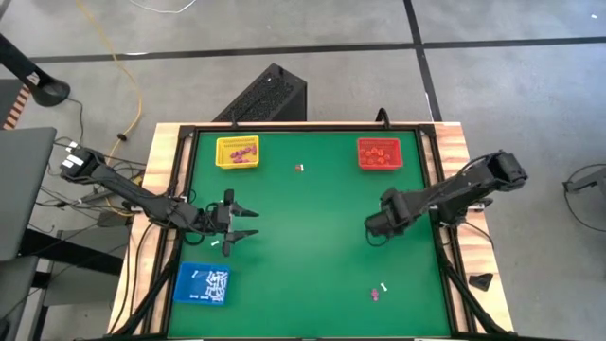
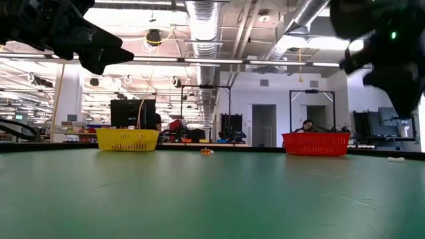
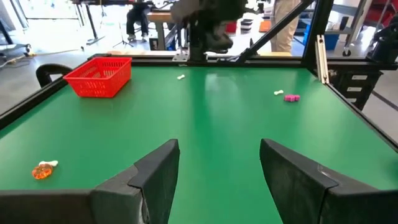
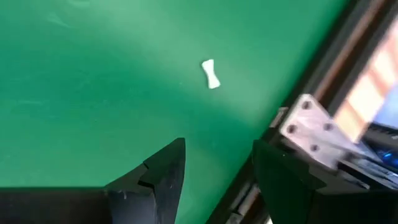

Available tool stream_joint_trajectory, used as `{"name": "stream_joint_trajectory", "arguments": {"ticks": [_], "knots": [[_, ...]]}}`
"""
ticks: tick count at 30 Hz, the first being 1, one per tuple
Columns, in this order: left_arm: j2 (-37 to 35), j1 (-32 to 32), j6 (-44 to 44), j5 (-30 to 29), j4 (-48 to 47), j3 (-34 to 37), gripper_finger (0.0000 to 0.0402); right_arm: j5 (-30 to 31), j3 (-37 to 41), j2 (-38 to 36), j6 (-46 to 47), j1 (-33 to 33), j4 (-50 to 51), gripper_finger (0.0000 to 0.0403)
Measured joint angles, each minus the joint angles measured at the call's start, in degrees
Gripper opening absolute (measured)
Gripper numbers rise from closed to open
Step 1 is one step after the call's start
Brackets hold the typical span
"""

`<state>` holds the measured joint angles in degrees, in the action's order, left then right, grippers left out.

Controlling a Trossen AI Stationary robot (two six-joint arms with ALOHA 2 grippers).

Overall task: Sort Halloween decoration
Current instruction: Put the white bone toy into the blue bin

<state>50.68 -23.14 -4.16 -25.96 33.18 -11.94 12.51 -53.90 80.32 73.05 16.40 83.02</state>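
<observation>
Loose trinkets lie flat on the green table: an orange-and-white one between the far trays, a white stick close by my left gripper, and a white stick with a purple-pink piece toward the near right. My left gripper is open above the table's left half and holds nothing. My right gripper is open right of centre, with a white stick on the cloth ahead of it.
A yellow tray with purple-pink pieces stands far left, a red tray with orange-red pieces far right, and a blue tray with white sticks near left. A black frame rail edges the table. The middle is bare green cloth.
</observation>
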Motion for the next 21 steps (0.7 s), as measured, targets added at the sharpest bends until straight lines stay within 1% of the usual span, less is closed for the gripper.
{"name": "stream_joint_trajectory", "arguments": {"ticks": [3,6,10,13,16,21], "knots": [[0.0,0.0,0.0,0.0,0.9,0.0,0.0215,-2.5,5.3,-1.6,-7.8,-6.0,-5.2,0.0217],[0.0,0.0,-0.2,0.0,1.5,-0.1,0.0215,-4.9,9.9,-3.7,-16.2,-13.5,-10.0,0.0217],[0.0,0.0,-1.8,0.0,2.1,-0.1,0.0215,-5.2,13.4,-6.8,-25.2,-22.5,-14.6,0.0217],[0.0,0.0,-2.9,0.1,2.5,-0.1,0.0215,-6.4,14.8,-8.1,-29.6,-27.5,-17.8,0.0217],[0.0,0.0,-3.1,0.1,2.4,-0.1,0.0215,-6.6,15.1,-7.8,-31.8,-30.1,-18.8,0.0217],[0.0,0.0,-3.2,0.1,2.4,-0.1,0.0215,-9.4,15.1,-5.7,-35.3,-30.5,-22.3,0.0217]]}}
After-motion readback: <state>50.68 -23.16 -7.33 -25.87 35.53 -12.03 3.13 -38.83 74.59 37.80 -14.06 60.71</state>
